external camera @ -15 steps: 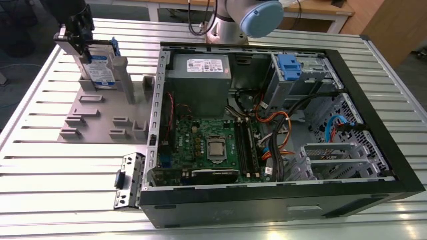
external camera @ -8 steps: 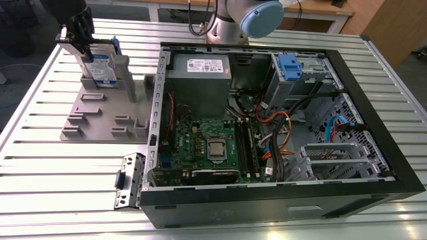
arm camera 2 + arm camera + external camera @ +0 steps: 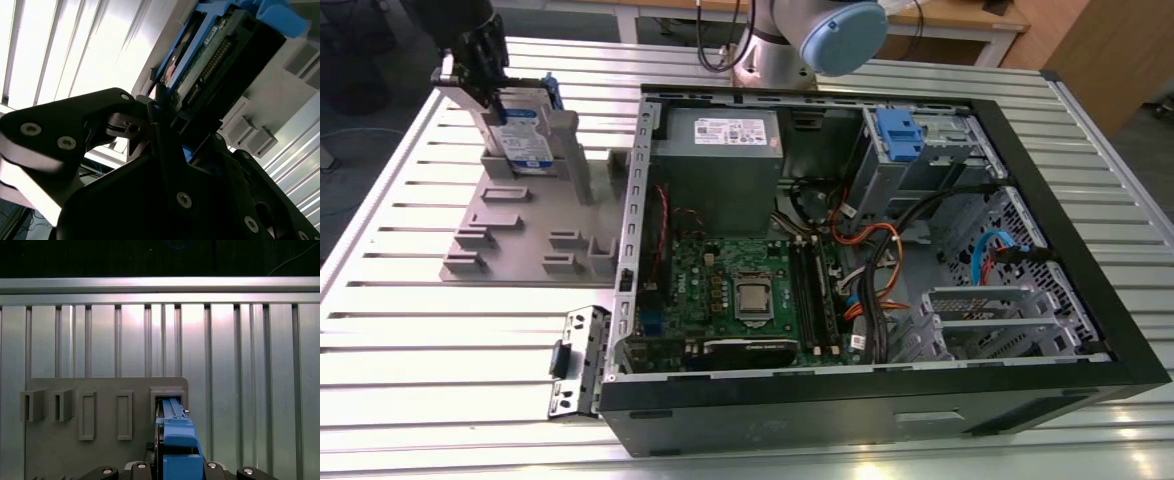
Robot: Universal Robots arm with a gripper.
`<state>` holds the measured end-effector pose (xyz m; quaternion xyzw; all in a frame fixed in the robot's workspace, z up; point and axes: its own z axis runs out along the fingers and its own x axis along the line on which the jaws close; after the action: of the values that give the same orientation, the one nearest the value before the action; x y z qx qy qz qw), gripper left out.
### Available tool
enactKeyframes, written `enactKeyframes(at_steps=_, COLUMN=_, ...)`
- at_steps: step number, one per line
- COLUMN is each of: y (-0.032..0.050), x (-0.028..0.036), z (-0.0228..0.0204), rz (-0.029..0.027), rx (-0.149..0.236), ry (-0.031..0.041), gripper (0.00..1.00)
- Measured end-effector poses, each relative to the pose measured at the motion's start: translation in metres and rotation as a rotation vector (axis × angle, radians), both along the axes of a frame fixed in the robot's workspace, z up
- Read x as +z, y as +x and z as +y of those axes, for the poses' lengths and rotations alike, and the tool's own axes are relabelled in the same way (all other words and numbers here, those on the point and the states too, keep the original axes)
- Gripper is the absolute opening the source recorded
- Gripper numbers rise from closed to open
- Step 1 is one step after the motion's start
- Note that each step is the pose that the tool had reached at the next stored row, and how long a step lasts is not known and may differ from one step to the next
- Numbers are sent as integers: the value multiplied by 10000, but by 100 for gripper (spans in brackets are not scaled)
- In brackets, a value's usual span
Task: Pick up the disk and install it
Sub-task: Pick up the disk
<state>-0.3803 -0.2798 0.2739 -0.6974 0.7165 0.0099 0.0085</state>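
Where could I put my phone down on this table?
Best: the bare table in the exterior view's lower left, bordered by the grey holder, the case and a small bracket. Crowded: inside the case, and the holder where the gripper grips the disk.

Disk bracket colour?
Blue; the bracket shows best in the first wrist view.

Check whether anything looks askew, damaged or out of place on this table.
Nothing clearly wrong. The disk stands upright in the grey holder with the hand at its top. One oddity: a metal bracket juts from a corner of the open computer case at the exterior view's left, perhaps swung open.
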Motion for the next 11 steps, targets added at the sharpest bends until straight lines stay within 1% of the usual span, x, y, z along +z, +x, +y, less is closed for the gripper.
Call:
enactKeyframes(at_steps=8, y=0, x=4, z=0, rz=-2, rx=0, ry=-1, gripper=36)
enactKeyframes(at_steps=9, y=0, x=14, z=0, rz=-2, rx=1, ry=-2, gripper=36)
enactKeyframes(at_steps=11, y=0, x=57, z=0, rz=-1, rx=0, ry=-2, gripper=36)
